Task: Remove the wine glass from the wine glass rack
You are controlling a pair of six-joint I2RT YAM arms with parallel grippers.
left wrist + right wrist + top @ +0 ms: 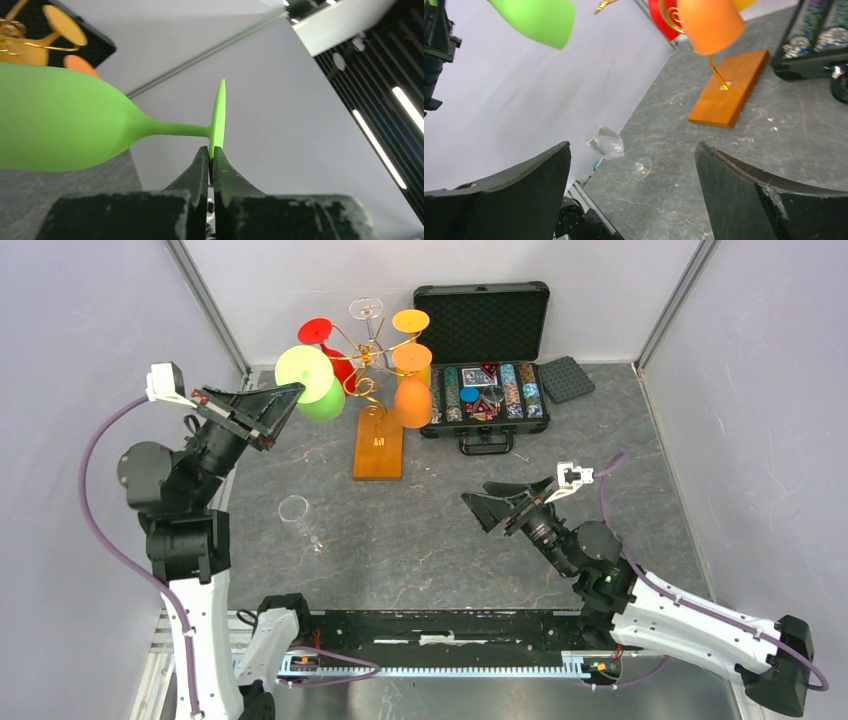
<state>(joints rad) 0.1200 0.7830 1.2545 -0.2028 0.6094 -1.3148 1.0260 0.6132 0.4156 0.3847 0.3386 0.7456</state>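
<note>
Pinching the green wine glass [306, 371] by its foot's edge, the left pincer [212, 151] holds it upside down, upper left of centre, just beside the wine glass rack [378, 445]. Likely next: draw it clear, then pass it to the right pincer. The right pincer [476, 491] gapes wide, empty.

The green wine glass [65, 125] looks smooth and matt, like soft plastic. On your left gripper [210, 159], the black fingers [196, 175] are dull, with rough, scratched edges. On the wine glass rack [372, 350] you can see shiny gold metal wire and a smooth, glossy orange wooden base [378, 448]. The orange wine glass [710, 22] is matt too. The clear wine glass [296, 512] at the near left is shiny glass. The table [430, 540] looks like dull grey stone.
</note>
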